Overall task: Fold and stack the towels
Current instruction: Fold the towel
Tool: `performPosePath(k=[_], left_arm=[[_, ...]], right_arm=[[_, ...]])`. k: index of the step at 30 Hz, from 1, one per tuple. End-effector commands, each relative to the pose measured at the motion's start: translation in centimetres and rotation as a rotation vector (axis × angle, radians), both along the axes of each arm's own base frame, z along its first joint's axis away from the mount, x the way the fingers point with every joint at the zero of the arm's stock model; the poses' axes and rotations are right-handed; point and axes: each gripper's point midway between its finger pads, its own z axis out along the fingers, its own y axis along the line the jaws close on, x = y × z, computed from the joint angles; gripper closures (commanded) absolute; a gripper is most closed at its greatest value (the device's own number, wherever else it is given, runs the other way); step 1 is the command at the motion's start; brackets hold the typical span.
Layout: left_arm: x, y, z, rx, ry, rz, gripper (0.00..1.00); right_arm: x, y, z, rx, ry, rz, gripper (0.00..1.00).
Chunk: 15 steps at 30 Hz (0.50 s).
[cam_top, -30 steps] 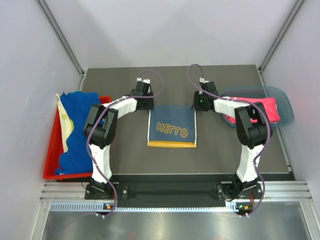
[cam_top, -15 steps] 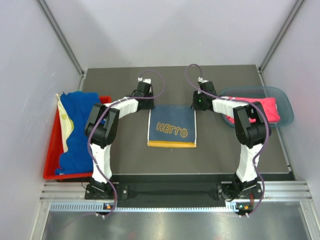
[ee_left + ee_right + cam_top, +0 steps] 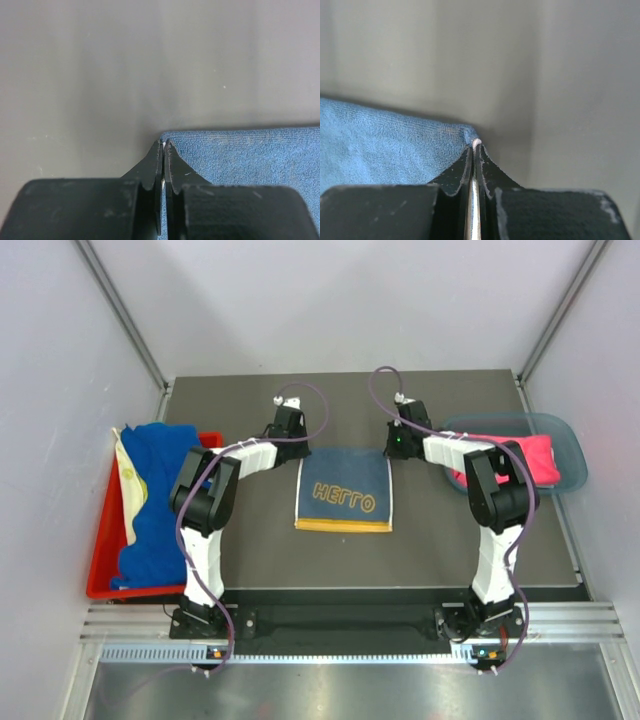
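Both arms reach out to the far edge of the HELLO towel [image 3: 343, 492], which lies flat in the middle of the worktop [image 3: 440, 540], navy side up, yellow hem toward six o'clock.

Left end effector [image 3: 164, 144]: fingers pressed together right on the towel's eleven o'clock corner, cloth nipped between the tips. Right end effector [image 3: 475, 146]: same story at the one o'clock corner, tips closed on a sliver of fabric.

This reads as a grab to shift the flat towel, with both far corners secured and nothing lifted yet. The next move, by my reckoning, is to slide both corners together a little toward twelve o'clock with the towel still flat, keeping the arms level so the edge stays square.

At nine o'clock the red tray [image 3: 100, 585] holds the royal blue towel [image 3: 155, 500] and the cream towel [image 3: 125, 480] in a heap. Toward two o'clock the hot pink towel [image 3: 530, 455] sits in the teal bin [image 3: 572, 468].
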Motion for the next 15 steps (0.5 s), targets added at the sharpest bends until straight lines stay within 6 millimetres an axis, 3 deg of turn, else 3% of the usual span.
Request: performPosePath(k=[1,6,9,11,12,14,15], left_arm=[[2.2,0.3,1.9,-0.011,-0.094,0.053,1.0],[5.2,0.3,5.4,-0.054,-0.232,0.081,1.0],[6.4,0.1,7.6,-0.094,-0.295,0.072,1.0],[6.5,0.0,8.4,-0.111,-0.314,0.057,1.0],[6.4,-0.1,9.3,-0.122,-0.342,0.049,1.0],[6.1,-0.2,10.0,-0.137,-0.36,0.038,1.0],[5.7,-0.2,10.5,-0.147,-0.371,0.029,1.0]], right_arm=[[3.0,1.0,2.5,0.031,-0.096,0.018,1.0],[5.3,0.4,4.4,0.069,-0.172,-0.006,1.0],[6.3,0.5,6.6,0.099,-0.256,-0.011,1.0],[6.2,0.3,7.0,0.102,-0.28,-0.016,1.0],[6.4,0.1,8.5,0.113,-0.323,-0.021,1.0],[5.9,-0.1,8.8,0.117,-0.334,-0.022,1.0],[5.8,-0.1,9.8,0.125,-0.357,-0.019,1.0]])
